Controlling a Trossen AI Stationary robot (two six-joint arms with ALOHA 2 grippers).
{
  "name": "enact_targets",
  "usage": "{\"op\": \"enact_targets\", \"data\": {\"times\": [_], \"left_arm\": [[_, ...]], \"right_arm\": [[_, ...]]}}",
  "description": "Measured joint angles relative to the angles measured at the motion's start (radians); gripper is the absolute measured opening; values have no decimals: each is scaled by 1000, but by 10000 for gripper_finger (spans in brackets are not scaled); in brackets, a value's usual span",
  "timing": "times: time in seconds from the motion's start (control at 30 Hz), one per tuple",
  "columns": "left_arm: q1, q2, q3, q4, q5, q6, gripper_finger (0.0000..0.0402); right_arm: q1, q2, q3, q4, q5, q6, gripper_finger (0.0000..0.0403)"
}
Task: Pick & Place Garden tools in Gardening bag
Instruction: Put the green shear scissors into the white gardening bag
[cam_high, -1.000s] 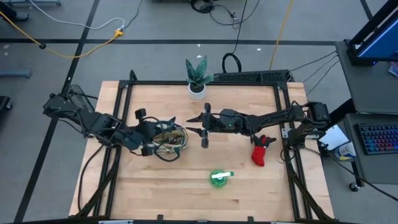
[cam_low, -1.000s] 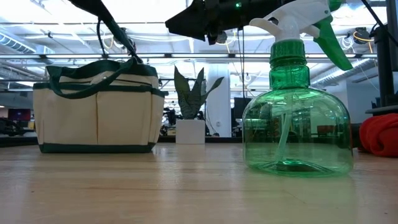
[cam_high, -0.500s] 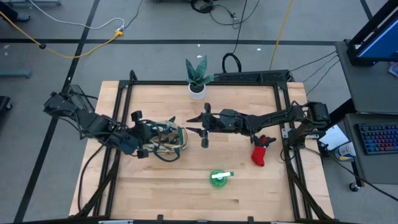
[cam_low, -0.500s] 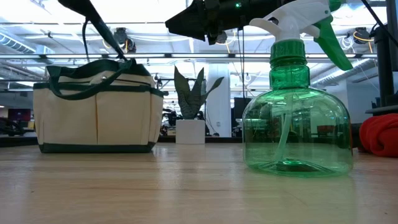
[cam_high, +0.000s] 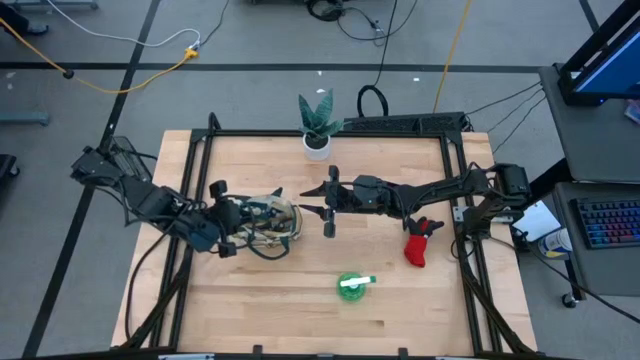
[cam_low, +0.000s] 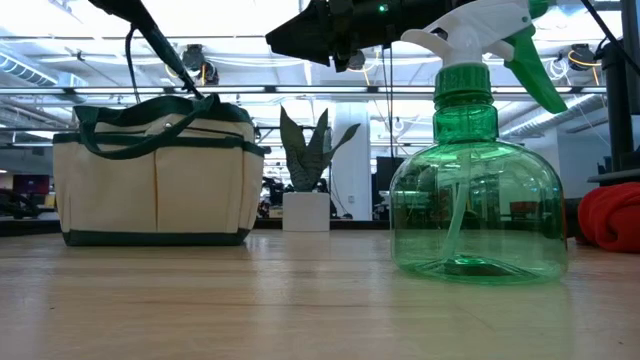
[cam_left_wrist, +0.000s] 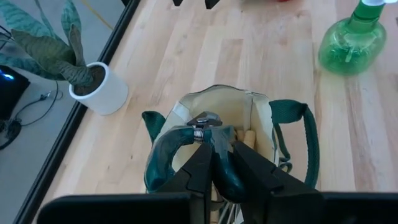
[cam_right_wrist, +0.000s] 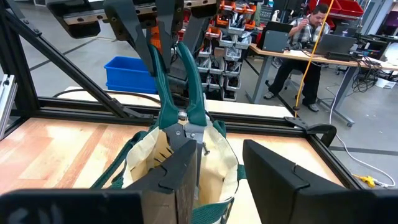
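Fingers (cam_left_wrist: 200, 163) of the left gripper (cam_left_wrist: 214, 167) clamped on green-handled pruning shears (cam_left_wrist: 208, 146) above the gardening bag (cam_high: 268, 225); right gripper (cam_high: 329, 208) parted, empty, beside the bag.
Pale wooden table (cam_high: 300, 310) framed by black rails; open workshop behind, seated person (cam_right_wrist: 306, 43) at a desk. Cream canvas, dark green trim, mouth open, near table centre.

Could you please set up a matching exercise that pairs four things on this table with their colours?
Things:
1. gardening bag
2. spray bottle
3. glove
4. plant pot

Colours:
A. red and black
B. white
C. cream with dark green trim
D. see-through green

Pairs: 1-C, 2-D, 3-A, 4-B
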Motion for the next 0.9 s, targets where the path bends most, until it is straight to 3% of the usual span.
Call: {"op": "enact_targets", "data": {"times": [0.47,0.9], "left_arm": [[3,1,-122,50,-25,-72,46],[71,1,-249,252,-27,-20,46]], "right_arm": [[4,0,0,0,-3,0,128],[4,0,0,9,-3,0,128]]}}
